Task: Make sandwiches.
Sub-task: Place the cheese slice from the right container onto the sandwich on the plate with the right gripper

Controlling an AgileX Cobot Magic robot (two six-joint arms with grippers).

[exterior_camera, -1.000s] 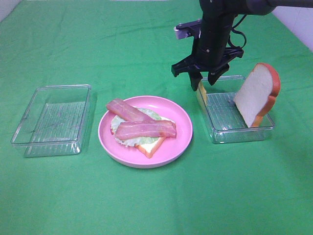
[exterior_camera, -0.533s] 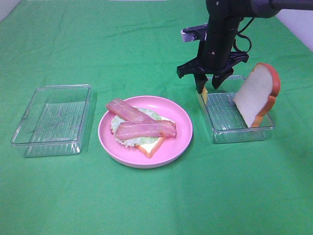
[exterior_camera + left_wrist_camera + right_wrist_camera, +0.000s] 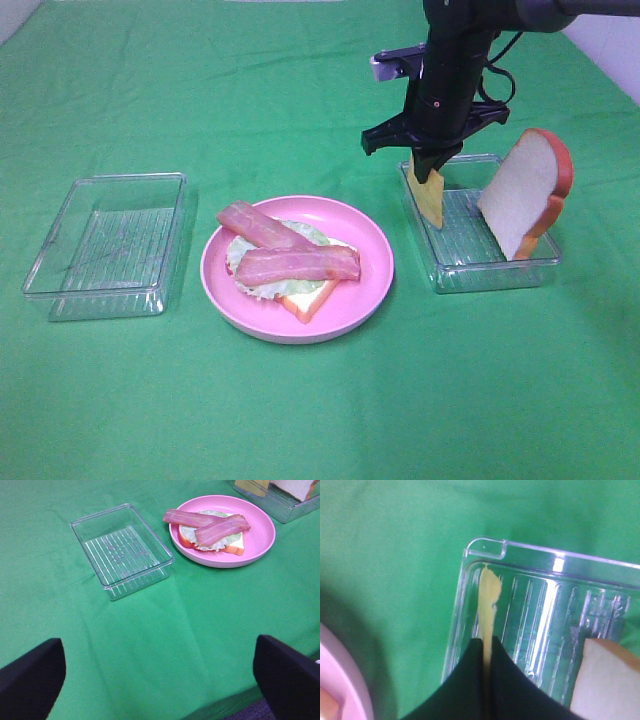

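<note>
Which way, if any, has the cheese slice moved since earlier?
Yes. The cheese slice, pinched by the right gripper, has come off the tray's left wall, toward the bread slice.

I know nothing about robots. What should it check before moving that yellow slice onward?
1. Right fingers shut on the thin yellow cheese slice: ok.
2. Cheese lifted clear of the clear ribbed plastic tray: cannot tell; its lower edge hangs low over the tray.
3. White bread slice with orange-brown crust, tilted at that tray's other end, apart from the cheese: ok.
4. Two pink-red bacon strips lying topmost on the round pink plate, ready for cheese: ok.
5. Left fingers open, well away from the plate: ok.
</note>
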